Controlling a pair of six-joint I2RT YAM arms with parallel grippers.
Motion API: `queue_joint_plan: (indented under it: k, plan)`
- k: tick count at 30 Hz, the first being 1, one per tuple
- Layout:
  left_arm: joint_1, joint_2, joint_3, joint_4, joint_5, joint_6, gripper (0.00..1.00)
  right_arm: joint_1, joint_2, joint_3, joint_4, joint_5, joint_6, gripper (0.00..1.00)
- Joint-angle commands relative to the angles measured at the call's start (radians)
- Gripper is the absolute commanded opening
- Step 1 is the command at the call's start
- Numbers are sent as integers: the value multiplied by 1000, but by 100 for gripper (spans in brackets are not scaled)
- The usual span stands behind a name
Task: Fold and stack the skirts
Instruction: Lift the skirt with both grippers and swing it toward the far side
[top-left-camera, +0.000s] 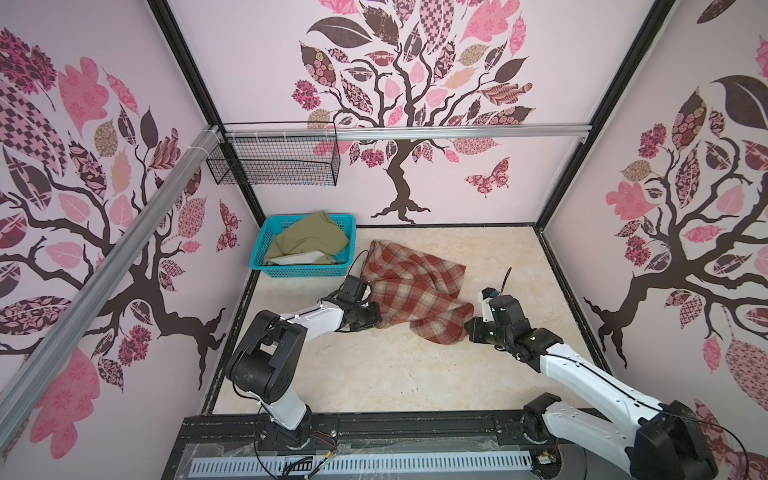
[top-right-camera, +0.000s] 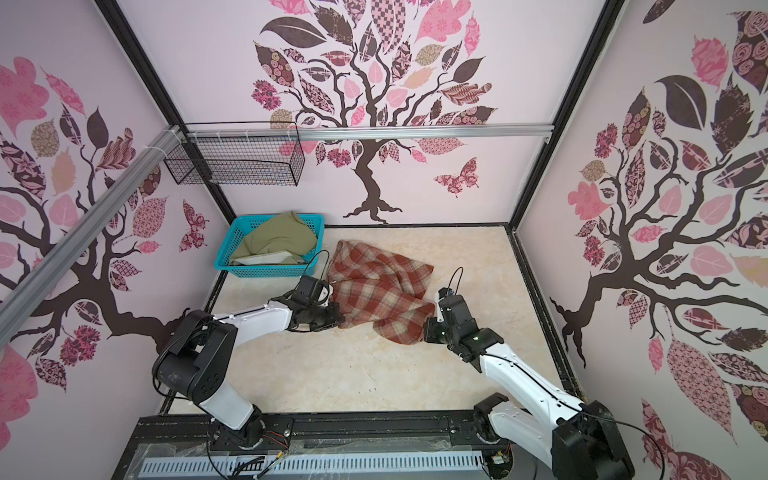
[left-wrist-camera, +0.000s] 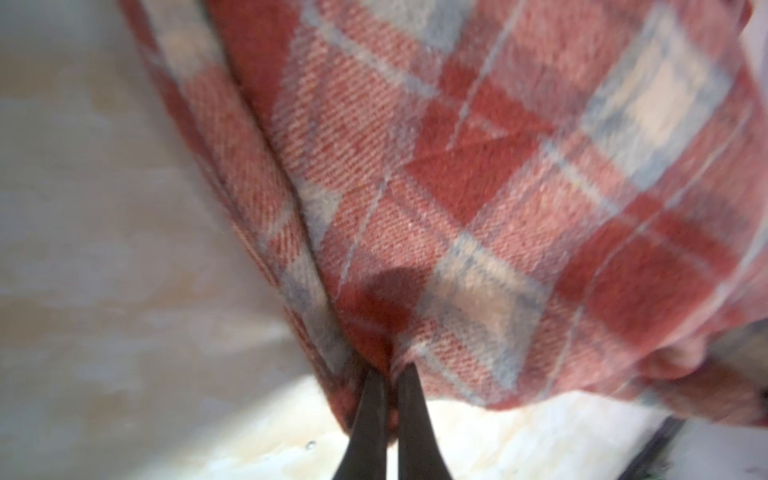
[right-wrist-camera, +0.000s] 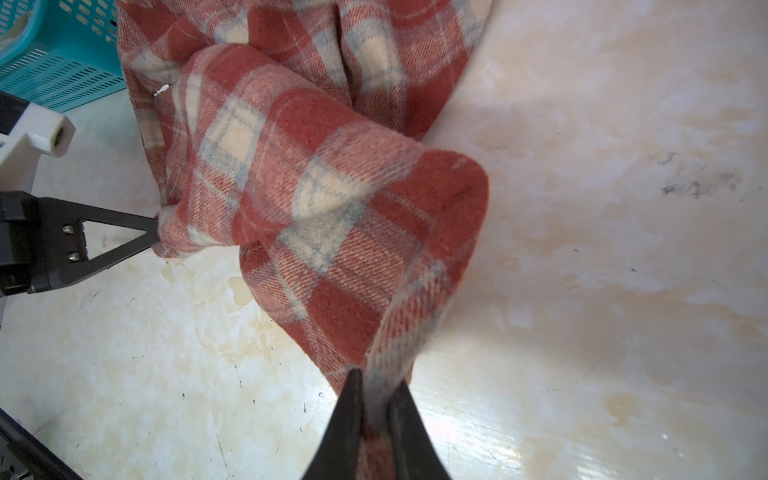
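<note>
The near half of the desk (top-left-camera: 374, 374) lies bare, and so does its far-right strip: wide lanes for a pass. The plaid skirt (top-left-camera: 415, 291) heaps across the middle. The left gripper (left-wrist-camera: 390, 372) and right gripper (right-wrist-camera: 378, 378) sit at its near edge, fingers (right-wrist-camera: 349, 415) clamped on cloth. The turquoise basket (top-left-camera: 307, 271) with the olive skirt (top-left-camera: 311, 241) blocks the far-left corner, just beside the plaid, perhaps touching. A wire basket (top-left-camera: 274, 166) hangs overhead there.

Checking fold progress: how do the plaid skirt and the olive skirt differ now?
Place: plaid skirt lies on the table; olive skirt sits in the turquoise basket.
Grip: left hand and right hand both pinch the plaid skirt; neither holds the olive skirt.
Look: plaid skirt is checked; olive skirt plain.
Shared: both crumpled, unfolded.
</note>
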Motion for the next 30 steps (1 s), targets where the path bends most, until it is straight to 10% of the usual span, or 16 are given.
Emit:
queue_joint_plan:
  k: [1,16,30]
  plan:
    - [3,-13,17,2,-6,4,0,3,11,19,2,3,-1,7]
    - [142,-343,408,-332,-125,73,0,3,16,269,-96,162,-134,0]
    - [273,-268,874,-485,-54,148,0,2,66,665,-271,379,-315,0]
